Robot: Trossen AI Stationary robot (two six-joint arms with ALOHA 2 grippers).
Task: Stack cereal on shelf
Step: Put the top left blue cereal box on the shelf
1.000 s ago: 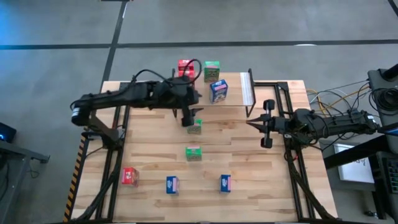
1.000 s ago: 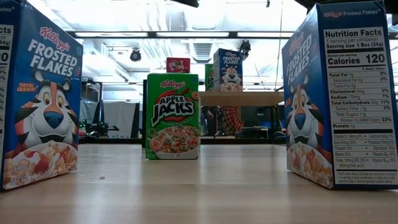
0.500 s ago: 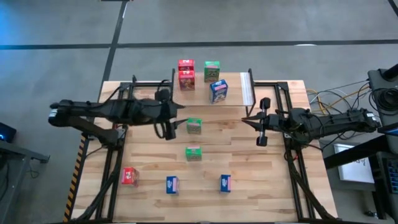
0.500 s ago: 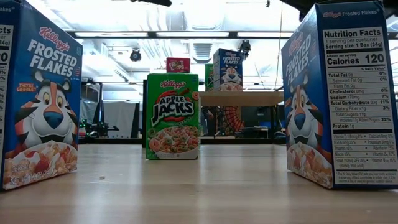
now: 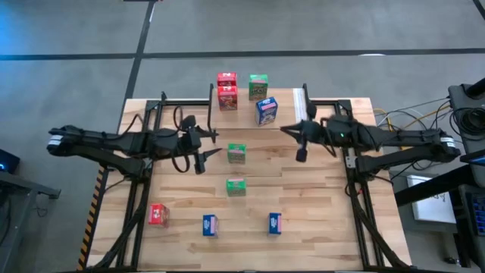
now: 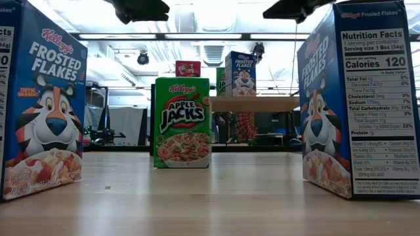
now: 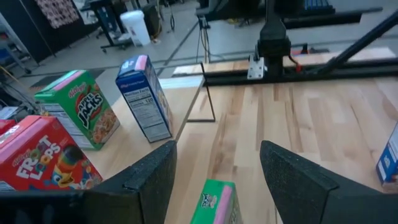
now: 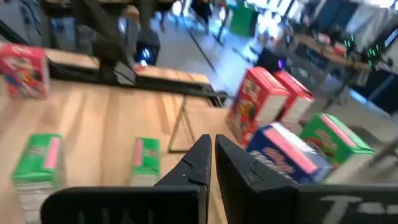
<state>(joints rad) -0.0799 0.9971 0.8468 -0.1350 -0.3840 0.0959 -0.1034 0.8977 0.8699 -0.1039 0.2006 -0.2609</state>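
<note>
Your table [image 5: 318, 189] is light wood planks. At its far edge sits the shelf [image 5: 284, 106], with two red boxes [image 5: 226, 90], a green box [image 5: 258, 86] and a blue box [image 5: 266, 111] standing on it. On the table itself, a green box [image 5: 236, 153] stands near the middle, with another green one [image 5: 236, 186] just nearer. Along the near edge you have a red box [image 5: 158, 214] at the left, a blue box [image 5: 210, 224] beside it, and another blue one [image 5: 274, 222] further right.
</note>
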